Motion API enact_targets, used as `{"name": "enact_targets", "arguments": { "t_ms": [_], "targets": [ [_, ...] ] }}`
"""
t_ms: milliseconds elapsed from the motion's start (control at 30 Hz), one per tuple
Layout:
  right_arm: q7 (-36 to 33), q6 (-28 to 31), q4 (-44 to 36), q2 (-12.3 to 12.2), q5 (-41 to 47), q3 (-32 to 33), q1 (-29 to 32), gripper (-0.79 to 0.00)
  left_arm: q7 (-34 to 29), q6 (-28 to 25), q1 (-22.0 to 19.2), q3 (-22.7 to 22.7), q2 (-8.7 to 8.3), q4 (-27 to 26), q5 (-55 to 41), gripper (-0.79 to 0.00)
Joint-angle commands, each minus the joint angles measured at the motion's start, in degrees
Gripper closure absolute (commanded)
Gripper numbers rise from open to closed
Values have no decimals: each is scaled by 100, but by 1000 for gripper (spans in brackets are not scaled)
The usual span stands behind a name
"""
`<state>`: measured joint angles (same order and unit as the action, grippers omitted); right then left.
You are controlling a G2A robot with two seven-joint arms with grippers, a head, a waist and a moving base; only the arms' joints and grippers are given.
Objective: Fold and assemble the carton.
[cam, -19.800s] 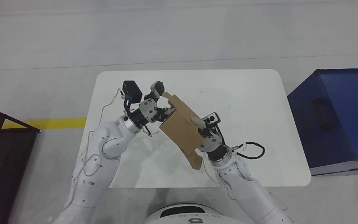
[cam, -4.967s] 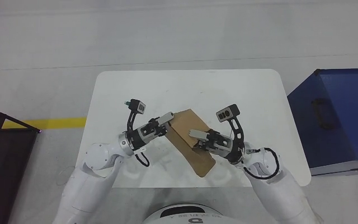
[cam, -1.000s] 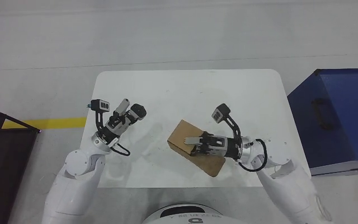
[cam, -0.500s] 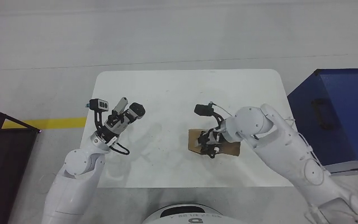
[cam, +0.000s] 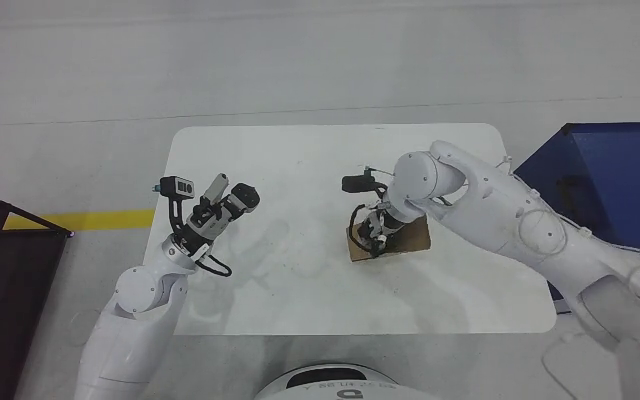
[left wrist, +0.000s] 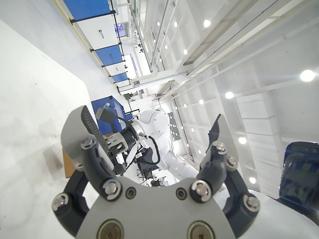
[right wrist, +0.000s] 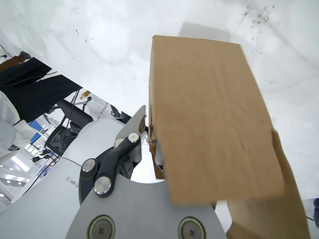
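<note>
Top view: right gripper (cam: 372,236) pinching carton (cam: 412,239) on table (cam: 300,160), left gripper (cam: 235,189) spread, blue crate (cam: 590,200) beside table.

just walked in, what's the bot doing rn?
It is partway through assembling the brown carton, which sits on the white table toward the robot's right side. The right gripper works it alone and looks clamped on one carton wall at the box's edge, with one finger outside the cardboard. The left gripper is open, holds nothing and is raised above the table's left part, well away from the carton.
</note>
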<state>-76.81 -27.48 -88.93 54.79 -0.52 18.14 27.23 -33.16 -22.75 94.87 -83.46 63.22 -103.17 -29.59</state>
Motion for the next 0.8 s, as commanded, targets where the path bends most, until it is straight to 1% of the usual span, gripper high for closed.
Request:
{"name": "enact_targets", "arguments": {
  "t_ms": [0, 100, 200, 300, 367, 433, 467, 567, 600, 700, 767],
  "targets": [
    [137, -140, -136, -20, 209, -441, -459, -785, 0, 0, 0, 0, 0, 0, 0, -785],
    [435, -438, -526, -79, 644, -805, -1026, -785, 0, 0, 0, 0, 0, 0, 0, -785],
    [943, -944, -1197, -232, 1044, -803, -1450, -785, 0, 0, 0, 0, 0, 0, 0, -785],
    [1694, -1694, -2062, -517, 1424, -594, -1587, -785, 0, 0, 0, 0, 0, 0, 0, -785],
    [2267, -2267, -2637, -777, 1540, -350, -1472, -785, 0, 0, 0, 0, 0, 0, 0, -785],
    [2813, -2776, -3253, -1058, 1721, 36, -1157, -785, 0, 0, 0, 0, 0, 0, 0, -785],
    [3129, -2937, -3573, -1196, 1845, 259, -903, -785, 0, 0, 0, 0, 0, 0, 0, -785],
    [4273, -3032, -4350, -1585, 2402, 972, 182, -785, 0, 0, 0, 0, 0, 0, 0, -785],
    [4667, -3003, -4570, -1706, 2580, 1180, 603, -785, 0, 0, 0, 0, 0, 0, 0, -785],
    [5706, -2639, -4572, -2027, 2950, 1714, 1786, -785, 0, 0, 0, 0, 0, 0, 0, -785],
    [6335, -2456, -4572, -2229, 3120, 1989, 2569, -714, 0, 0, 0, 0, 0, 0, 0, -785]
  ]
}}
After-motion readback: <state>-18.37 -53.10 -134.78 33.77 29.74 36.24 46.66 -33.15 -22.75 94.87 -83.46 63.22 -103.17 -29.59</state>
